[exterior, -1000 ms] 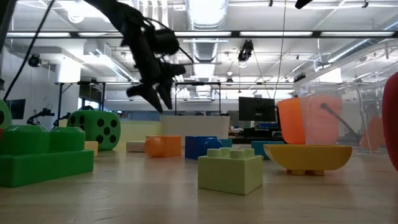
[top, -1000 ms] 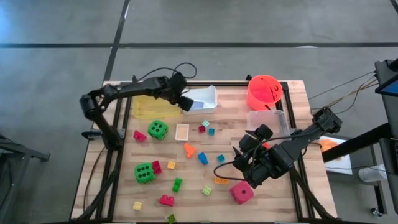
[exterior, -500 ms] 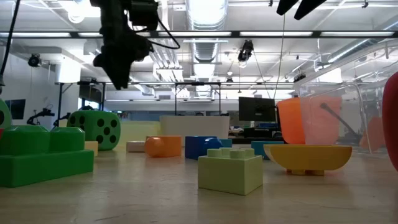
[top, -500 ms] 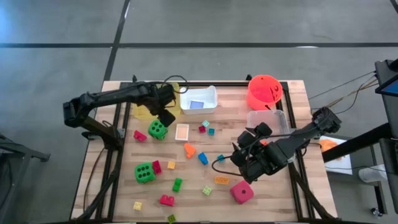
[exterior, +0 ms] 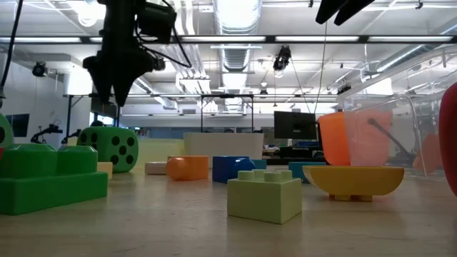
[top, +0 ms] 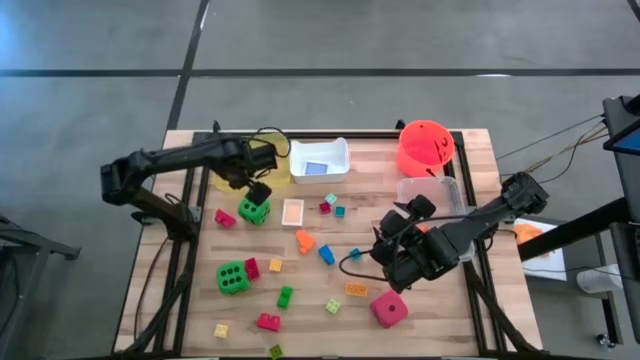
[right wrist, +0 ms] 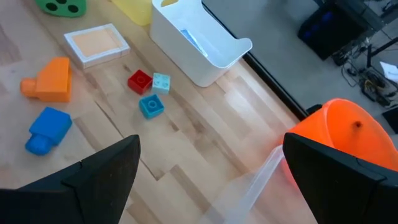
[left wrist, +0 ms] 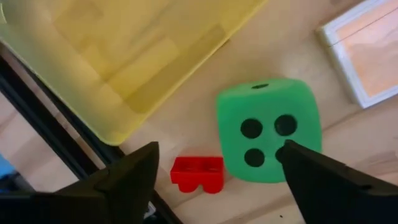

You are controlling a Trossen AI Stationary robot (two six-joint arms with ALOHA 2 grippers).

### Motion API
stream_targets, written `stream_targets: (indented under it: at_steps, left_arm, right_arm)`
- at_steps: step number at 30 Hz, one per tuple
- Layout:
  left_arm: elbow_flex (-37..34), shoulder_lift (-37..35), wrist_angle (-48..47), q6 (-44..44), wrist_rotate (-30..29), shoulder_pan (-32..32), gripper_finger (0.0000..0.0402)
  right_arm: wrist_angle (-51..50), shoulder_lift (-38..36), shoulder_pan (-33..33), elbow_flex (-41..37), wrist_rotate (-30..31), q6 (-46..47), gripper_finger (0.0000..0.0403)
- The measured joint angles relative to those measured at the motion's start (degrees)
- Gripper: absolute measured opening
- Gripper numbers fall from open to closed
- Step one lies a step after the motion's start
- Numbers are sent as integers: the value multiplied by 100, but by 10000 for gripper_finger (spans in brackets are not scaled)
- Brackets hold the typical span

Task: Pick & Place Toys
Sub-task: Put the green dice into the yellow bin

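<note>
Green, pink and other toys mostly lie loose on the table [top: 470,150], only a blue piece [top: 316,168] in the white tray [top: 340,172], so most work remains; the left gripper [top: 257,190] hovers spread over a green die [top: 253,208], the right gripper [top: 393,262] spread, empty.

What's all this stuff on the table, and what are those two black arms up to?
dice: 3, two green at left, one pink-red front right
bricks: many, mixed colours, scattered mid-table
card: 1, white-edged, orange face, beside a green die
trays: yellow, white, along far edge; clear, in front of bucket
bucket: 1, orange-red, far right
left pincer: open, above a green die
right pincer: open, mid-table, holding nothing
</note>
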Motion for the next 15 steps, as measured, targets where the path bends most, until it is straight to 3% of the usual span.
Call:
stream_targets:
  at_steps: [6,15]
  left_arm:
    - [-836,-583,581,-318,572,4,362]
    - [-1982,-1490,1981,-782,1344,81,364]
  right_arm:
    - [1,0,4,-3,-2,-95,389]
    - [19,0,4,-8,124,-174,389]
